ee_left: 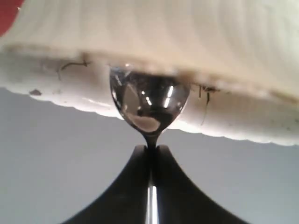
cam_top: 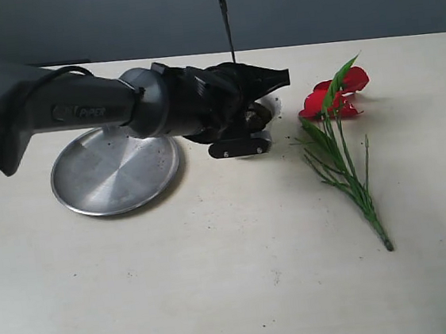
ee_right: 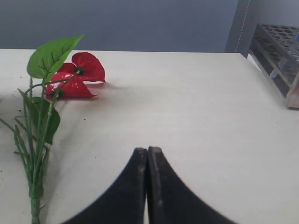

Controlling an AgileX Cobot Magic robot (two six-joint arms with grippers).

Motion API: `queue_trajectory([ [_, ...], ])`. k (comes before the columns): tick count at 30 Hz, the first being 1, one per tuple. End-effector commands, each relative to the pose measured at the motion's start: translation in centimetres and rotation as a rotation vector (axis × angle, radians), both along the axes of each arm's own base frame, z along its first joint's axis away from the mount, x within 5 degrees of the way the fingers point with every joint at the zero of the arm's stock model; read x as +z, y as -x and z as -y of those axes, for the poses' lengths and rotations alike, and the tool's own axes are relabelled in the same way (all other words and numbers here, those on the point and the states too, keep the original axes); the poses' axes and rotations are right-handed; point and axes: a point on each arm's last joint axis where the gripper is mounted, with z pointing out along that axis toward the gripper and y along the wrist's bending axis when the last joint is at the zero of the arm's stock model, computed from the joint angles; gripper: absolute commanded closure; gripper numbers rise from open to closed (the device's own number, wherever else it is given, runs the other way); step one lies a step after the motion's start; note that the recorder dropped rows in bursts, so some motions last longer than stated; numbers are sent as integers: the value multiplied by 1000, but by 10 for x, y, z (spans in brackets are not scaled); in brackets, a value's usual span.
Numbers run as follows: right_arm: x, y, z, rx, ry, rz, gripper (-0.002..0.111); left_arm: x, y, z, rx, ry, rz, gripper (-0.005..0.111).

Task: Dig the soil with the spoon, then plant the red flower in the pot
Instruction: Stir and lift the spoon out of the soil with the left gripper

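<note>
My left gripper [cam_top: 250, 120] reaches across the table and points down at the white pot [cam_top: 275, 106], which it mostly hides. It is shut on the silver spoon [ee_left: 148, 105], whose thin handle [cam_top: 227, 27] sticks straight up. In the left wrist view the fingertips [ee_left: 140, 154] pinch the spoon's neck, and its bowl rests against the pot's scalloped rim [ee_left: 233, 121]. Most of the soil is hidden; fibres of it cling to the rim. The red flower [cam_top: 335, 95] lies flat on the table to the right. My right gripper [ee_right: 147, 150] is shut and empty, well away from the flower [ee_right: 77, 74].
A round steel plate [cam_top: 115, 169] lies left of the pot, partly under my left arm. Soil crumbs are scattered around the pot. The flower's stem runs towards the front to its cut end [cam_top: 387, 245]. A rack [ee_right: 280, 56] stands at the table's edge.
</note>
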Motion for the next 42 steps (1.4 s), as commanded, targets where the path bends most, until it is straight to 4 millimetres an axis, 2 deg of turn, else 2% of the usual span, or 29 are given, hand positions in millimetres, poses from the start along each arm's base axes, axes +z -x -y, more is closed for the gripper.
queue_trajectory([
  [1, 0, 0, 0, -3, 1, 11, 108, -13, 13, 1, 6, -53, -28, 106],
  [5, 0, 0, 0, -3, 1, 11, 108, -12, 12, -4, 47, -84, -5, 106],
  [15, 0, 0, 0, -3, 1, 11, 108, 26, 12, -5, 9, -114, 116, 106],
  [20, 0, 0, 0, -3, 1, 11, 108, 34, 11, -5, 25, -79, 131, 106],
  [28, 0, 0, 0, -3, 1, 11, 108, 34, 6, -8, 0, -54, 112, 106],
  [35, 0, 0, 0, -3, 1, 11, 108, 47, -9, -18, 0, -10, 128, 106],
  [39, 0, 0, 0, -3, 1, 11, 108, 43, -13, -22, -10, -2, 110, 106],
  [42, 0, 0, 0, -3, 1, 11, 108, 29, -15, -21, -13, -16, 83, 106],
])
